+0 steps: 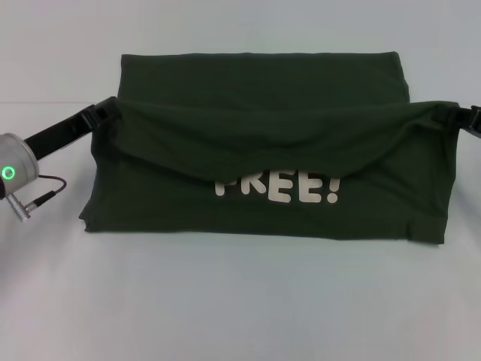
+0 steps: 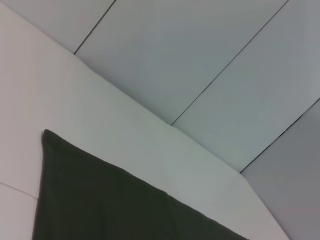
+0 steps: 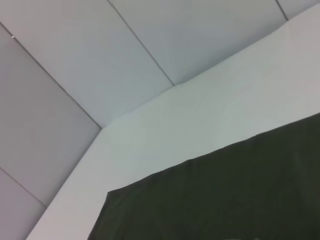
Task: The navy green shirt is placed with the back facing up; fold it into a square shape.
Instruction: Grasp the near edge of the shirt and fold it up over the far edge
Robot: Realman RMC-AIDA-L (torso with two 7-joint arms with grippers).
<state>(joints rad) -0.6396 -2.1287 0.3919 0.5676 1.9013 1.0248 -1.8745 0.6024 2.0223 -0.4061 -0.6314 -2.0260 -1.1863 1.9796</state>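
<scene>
White table (image 1: 240, 301), pale panelled wall behind. Navy green shirt (image 1: 263, 139): mid-table, near hem lifted, sagging between the left gripper (image 1: 105, 114) and right gripper (image 1: 460, 114), each clenched on a hem corner. You handle soft, light, limp cloth; hold the corners taut.

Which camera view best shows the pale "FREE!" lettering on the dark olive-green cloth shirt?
The head view: the pale "FREE!" lettering is readable there, its top hidden by the lifted, sagging edge of the dark olive-green cloth shirt. Both wrist views show only plain green cloth, no letters.
</scene>
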